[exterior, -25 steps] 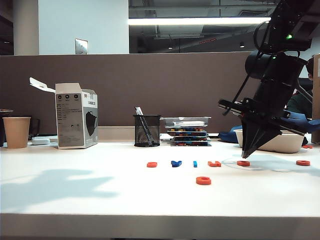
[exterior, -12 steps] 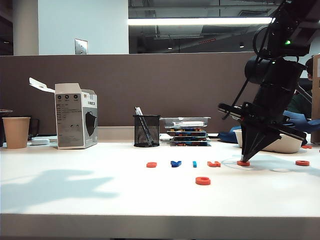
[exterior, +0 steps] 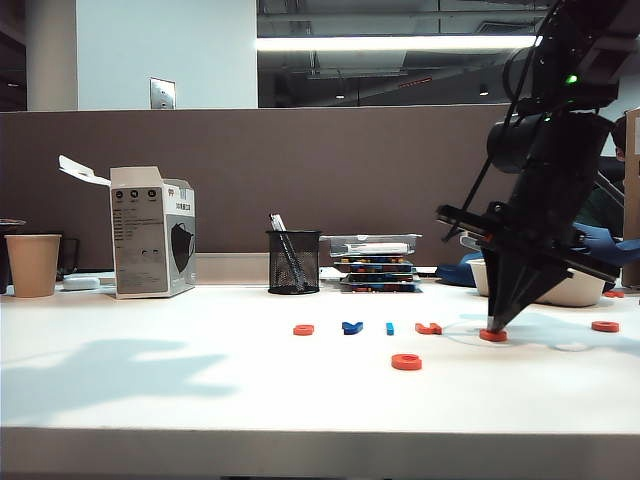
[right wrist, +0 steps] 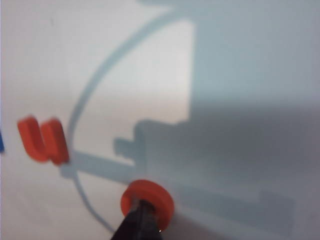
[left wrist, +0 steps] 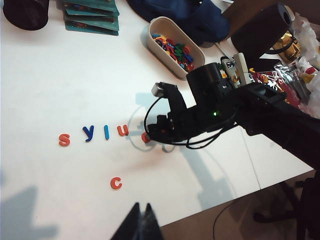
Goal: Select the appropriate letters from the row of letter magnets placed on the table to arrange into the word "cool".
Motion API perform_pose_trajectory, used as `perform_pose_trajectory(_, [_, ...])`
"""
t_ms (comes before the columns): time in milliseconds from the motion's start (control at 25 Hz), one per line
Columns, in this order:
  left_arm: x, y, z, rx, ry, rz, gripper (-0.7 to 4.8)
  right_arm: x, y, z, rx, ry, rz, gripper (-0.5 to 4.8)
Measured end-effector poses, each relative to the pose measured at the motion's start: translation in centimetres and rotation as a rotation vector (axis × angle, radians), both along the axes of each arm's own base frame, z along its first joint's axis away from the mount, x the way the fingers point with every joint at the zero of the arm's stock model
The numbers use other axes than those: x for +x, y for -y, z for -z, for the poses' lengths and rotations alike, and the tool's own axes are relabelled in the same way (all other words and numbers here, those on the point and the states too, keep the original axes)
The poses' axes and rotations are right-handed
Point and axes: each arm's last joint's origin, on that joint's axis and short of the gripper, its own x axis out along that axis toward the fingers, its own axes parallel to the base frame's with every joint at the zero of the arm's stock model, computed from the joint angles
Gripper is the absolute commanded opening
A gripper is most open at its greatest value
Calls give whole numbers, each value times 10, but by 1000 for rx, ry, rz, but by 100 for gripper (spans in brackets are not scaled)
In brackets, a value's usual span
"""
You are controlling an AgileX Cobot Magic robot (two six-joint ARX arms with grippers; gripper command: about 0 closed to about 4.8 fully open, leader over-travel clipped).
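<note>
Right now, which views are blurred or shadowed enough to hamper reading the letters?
Right wrist view: soft, the right gripper and orange ring letter blurred, arm shadow across the table. Left wrist view: sharp, letters legible. Exterior view: backlit, the arm nearly a silhouette.

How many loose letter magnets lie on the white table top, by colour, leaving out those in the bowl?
Orange letters: 5
Dark-blue letters: 1
Light-blue letters: 1
Total: 7
The shut right gripper presses its tip on one of the orange letters; the left gripper hangs clear of them all.
</note>
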Motion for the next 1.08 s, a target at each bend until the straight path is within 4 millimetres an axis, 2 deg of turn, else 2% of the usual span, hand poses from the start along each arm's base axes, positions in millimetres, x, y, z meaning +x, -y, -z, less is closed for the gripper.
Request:
perform_pose_trajectory(320, [0, 0, 0, -1, 1, 0, -3, -40, 4, 3, 9, -30, -14, -5])
perform_pose_trajectory(441, [0, 0, 0, -1, 1, 0, -3, -57, -4, 5, 11, -13, -20, -5])
perform_pose_trajectory(921, [0, 0, 0, -1, 1, 0, -3, -71, -47, 7, 27, -16, -86, -5])
perform_pose_trajectory(1081, [0, 0, 0, -1, 1, 0, -3, -72, -49, 7, 48, -25, -75, -5])
